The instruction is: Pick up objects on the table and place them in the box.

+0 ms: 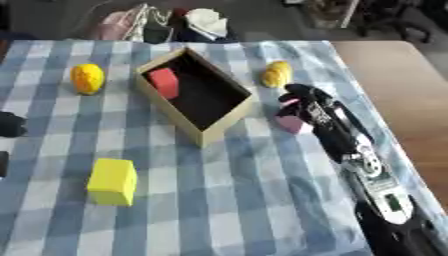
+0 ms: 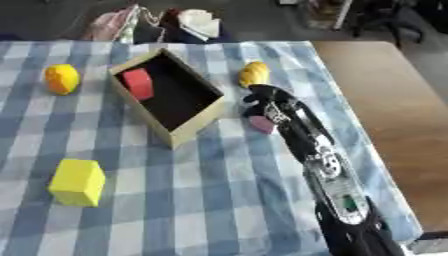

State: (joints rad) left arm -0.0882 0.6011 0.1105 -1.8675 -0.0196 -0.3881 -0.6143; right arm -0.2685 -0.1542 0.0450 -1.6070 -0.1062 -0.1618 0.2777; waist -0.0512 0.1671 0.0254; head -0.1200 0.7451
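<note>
A cardboard box (image 1: 226, 129) with a dark inside stands at the table's middle, and a red block (image 1: 164, 82) leans in its far corner. My right hand (image 1: 300, 101) reaches in from the lower right and its fingers curl over a pink block (image 1: 291, 124) that rests on the cloth beside the box. Just beyond the hand lies a golden-yellow croissant. A yellow fruit (image 1: 87, 78) sits at the far left, and a yellow block (image 1: 112, 181) stands at the near left. Part of my left hand (image 1: 10, 125) shows dark at the left edge.
A blue and white checked cloth (image 1: 219, 200) covers the table. Bare wooden tabletop (image 1: 402, 90) runs along the right. Bags and a white object (image 1: 206, 22) lie beyond the far edge.
</note>
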